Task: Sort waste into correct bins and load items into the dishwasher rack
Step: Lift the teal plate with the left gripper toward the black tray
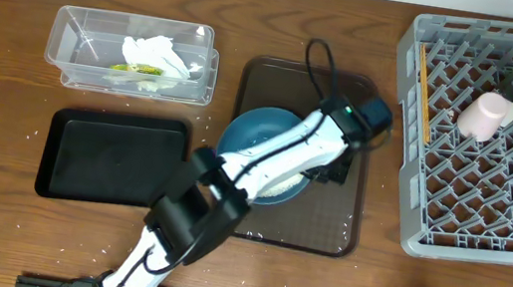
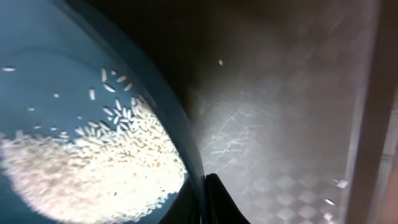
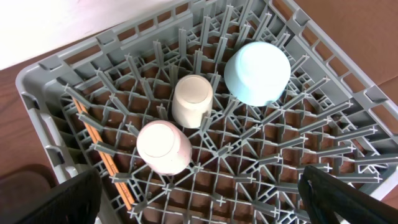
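Left jaws clamp dark-blue dish (image 1: pixel 254 129) rim, within brown tray (image 1: pixel 330 219).

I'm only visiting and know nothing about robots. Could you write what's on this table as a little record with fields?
clear tub: holds white tissue and yellow-green wrapper
black tray: left of the brown tray
dark-blue dish: on the brown tray, rice inside
rack: pink cup, white cup, light-blue bowl, chopsticks
left gripper: shut on the dish's rim
right gripper: open, above the rack
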Controlling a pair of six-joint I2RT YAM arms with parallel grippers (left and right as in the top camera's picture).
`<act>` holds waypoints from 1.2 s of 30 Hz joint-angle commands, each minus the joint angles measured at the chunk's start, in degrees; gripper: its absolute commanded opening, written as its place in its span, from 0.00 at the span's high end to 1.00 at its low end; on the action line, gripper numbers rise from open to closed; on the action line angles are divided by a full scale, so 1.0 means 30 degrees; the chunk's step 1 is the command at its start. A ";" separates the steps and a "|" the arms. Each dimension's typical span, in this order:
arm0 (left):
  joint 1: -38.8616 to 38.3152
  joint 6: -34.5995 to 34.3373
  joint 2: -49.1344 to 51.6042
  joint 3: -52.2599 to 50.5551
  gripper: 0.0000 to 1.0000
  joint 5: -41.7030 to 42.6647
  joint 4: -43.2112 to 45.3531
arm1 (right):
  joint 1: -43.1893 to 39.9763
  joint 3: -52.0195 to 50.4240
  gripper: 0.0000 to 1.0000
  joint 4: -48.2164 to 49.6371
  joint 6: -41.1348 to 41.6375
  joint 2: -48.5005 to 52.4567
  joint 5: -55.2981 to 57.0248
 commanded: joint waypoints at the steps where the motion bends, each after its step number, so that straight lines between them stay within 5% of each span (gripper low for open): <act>1: 0.1202 0.0109 -0.2280 0.0459 0.94 -0.0291 -0.0393 | -0.0073 0.0124 0.01 -0.0015 0.0211 -0.0066 0.0138; 10: 0.4714 0.0102 -0.5850 0.0459 0.94 0.0029 -0.1392 | -0.0073 0.0124 0.01 -0.0015 0.0211 -0.0066 0.0138; 24: 1.0367 0.0933 -0.7628 0.0459 0.94 0.4976 -0.3410 | -0.0073 0.0124 0.01 -0.0015 0.0211 -0.0066 0.0138; 36: 1.4834 0.5027 -0.7628 0.0452 0.94 1.2990 -0.4626 | -0.0073 0.0124 0.01 -0.0015 0.0211 -0.0066 0.0138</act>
